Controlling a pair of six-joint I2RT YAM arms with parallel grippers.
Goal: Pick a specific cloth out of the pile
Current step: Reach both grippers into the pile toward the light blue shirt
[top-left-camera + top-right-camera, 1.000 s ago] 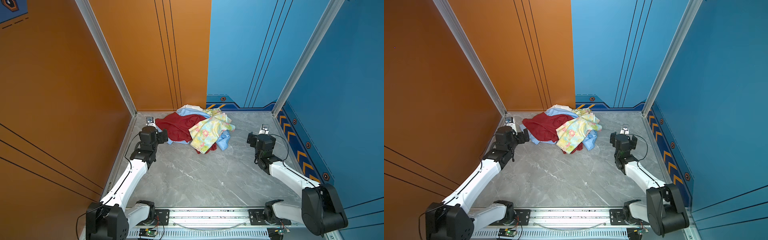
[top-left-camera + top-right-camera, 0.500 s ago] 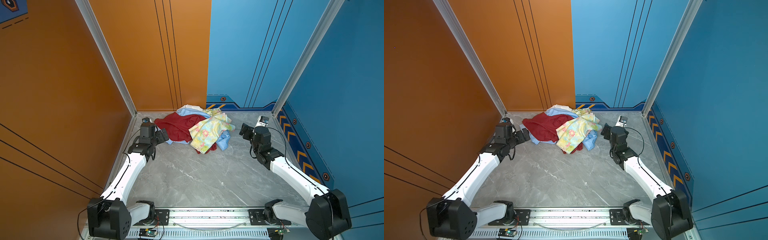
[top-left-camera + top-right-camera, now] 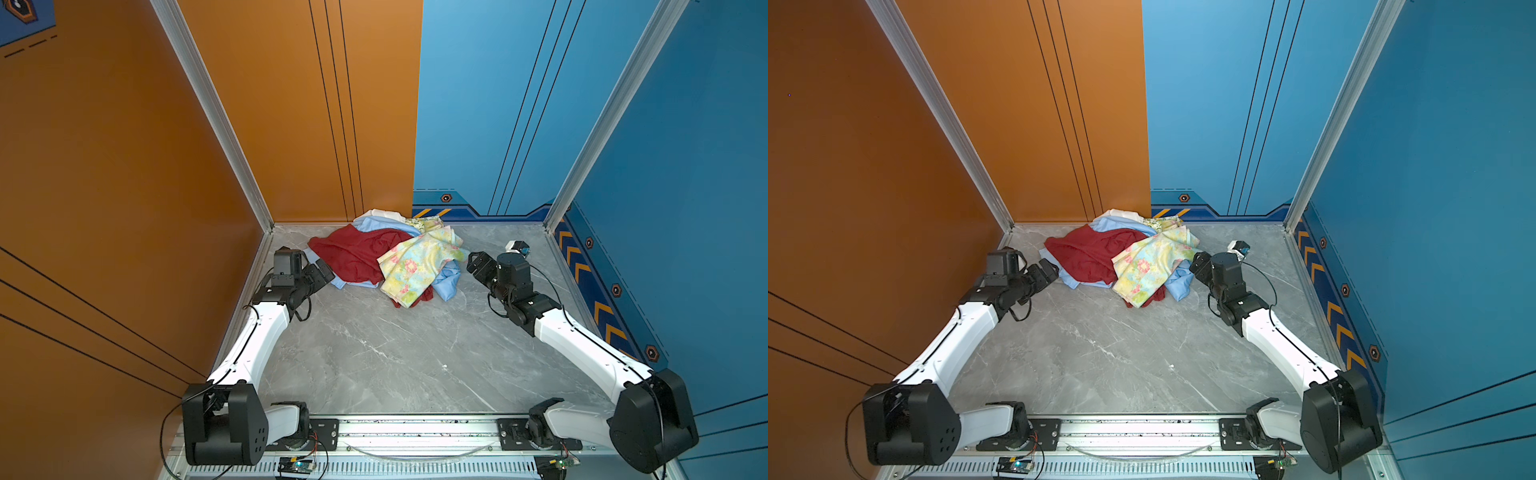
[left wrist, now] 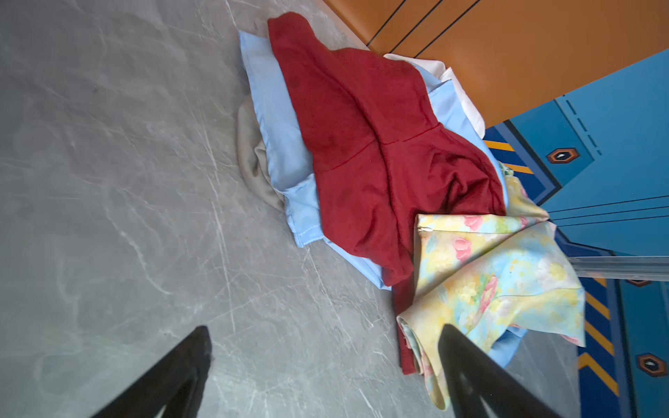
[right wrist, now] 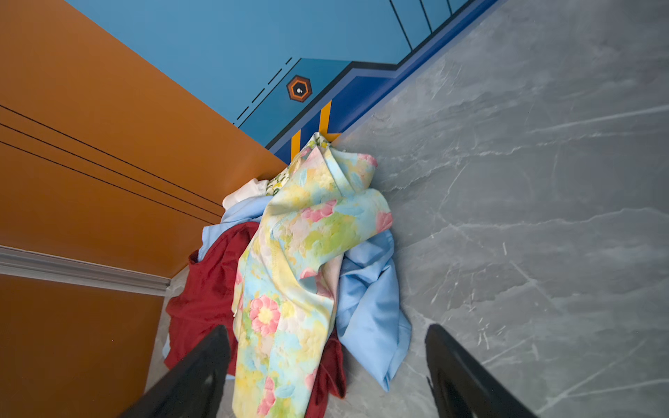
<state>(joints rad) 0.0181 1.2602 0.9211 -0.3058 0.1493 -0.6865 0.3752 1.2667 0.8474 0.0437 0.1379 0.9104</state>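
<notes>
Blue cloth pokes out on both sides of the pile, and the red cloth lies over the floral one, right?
No. The floral cloth lies over the red cloth, as the right wrist view shows. The blue cloth does poke out on both sides of the pile.

Layout: pile (image 3: pixel 386 257) sits back-centre on table (image 3: pixel 374 353), against rear wall (image 3: pixel 374 124).
L gripper (image 3: pixel 326 272) just left of pile, R gripper (image 3: pixel 473 262) just right; cloth (image 3: pixel 451 282) under other garments (image 3: pixel 415 266), edges out both sides.

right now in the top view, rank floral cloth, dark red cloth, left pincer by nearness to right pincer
1. floral cloth, right half of the pile, beside the right pincer
2. dark red cloth, left half
3. left pincer, beyond it
</notes>
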